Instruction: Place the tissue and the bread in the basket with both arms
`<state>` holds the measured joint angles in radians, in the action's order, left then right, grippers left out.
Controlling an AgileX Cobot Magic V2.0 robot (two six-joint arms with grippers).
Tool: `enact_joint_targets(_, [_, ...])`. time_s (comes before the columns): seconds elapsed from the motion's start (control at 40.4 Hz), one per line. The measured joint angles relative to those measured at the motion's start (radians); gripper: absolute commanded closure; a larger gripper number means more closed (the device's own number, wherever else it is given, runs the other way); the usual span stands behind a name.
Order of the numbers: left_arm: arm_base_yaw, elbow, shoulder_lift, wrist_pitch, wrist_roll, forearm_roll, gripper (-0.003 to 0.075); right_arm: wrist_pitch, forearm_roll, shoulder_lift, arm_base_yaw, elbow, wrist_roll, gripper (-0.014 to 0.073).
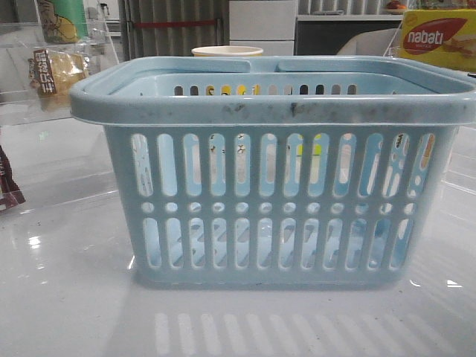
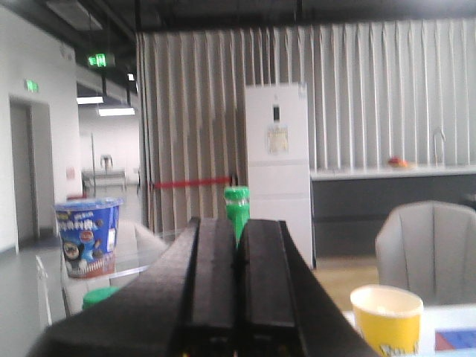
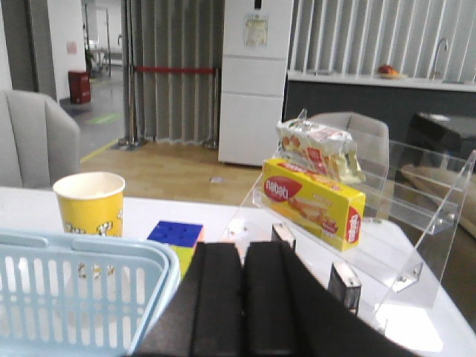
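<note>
The light blue basket [image 1: 275, 186] fills the middle of the front view, and its rim also shows in the right wrist view [image 3: 89, 249]. The bread [image 1: 53, 69], in a clear wrapper with a dark label, lies on a clear shelf at the far left. Two small dark rectangular packs [image 3: 344, 286] stand on a clear shelf's lower step; I cannot tell whether either is the tissue. My left gripper [image 2: 238, 223] is shut and empty, raised and facing the room. My right gripper [image 3: 242, 247] is shut and empty, just right of the basket. Neither gripper shows in the front view.
A maroon-brown packet [image 1: 7, 190] lies at the left edge. A yellow cup [image 3: 89, 204] and a colour cube [image 3: 176, 234] stand behind the basket. The yellow nabati box [image 3: 312, 201] with a snack bag [image 3: 320, 149] sits on the right clear shelf. A blue tub [image 2: 88, 236] and green bottle [image 2: 236, 204] stand on the left.
</note>
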<state>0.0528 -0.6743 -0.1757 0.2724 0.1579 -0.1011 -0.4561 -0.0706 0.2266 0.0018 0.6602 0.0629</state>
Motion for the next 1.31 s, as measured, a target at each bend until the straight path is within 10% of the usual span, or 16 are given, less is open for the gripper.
enact_joint_targets(0.718, [0.000,-0.005,-0.322,0.357,0.000,-0.002,0.0607,-0.272,0.002,0.446,0.000,0.059,0.000,0.0522])
enact_joint_targets(0.966, [0.000,-0.002,-0.380,0.358,0.000,-0.006,0.0244,-0.272,0.002,0.548,0.000,0.059,0.000,0.0137])
enact_joint_targets(1.312, [0.000,-0.002,-0.425,0.358,0.000,-0.005,0.0288,-0.188,0.002,0.703,-0.026,0.094,-0.051,0.0075])
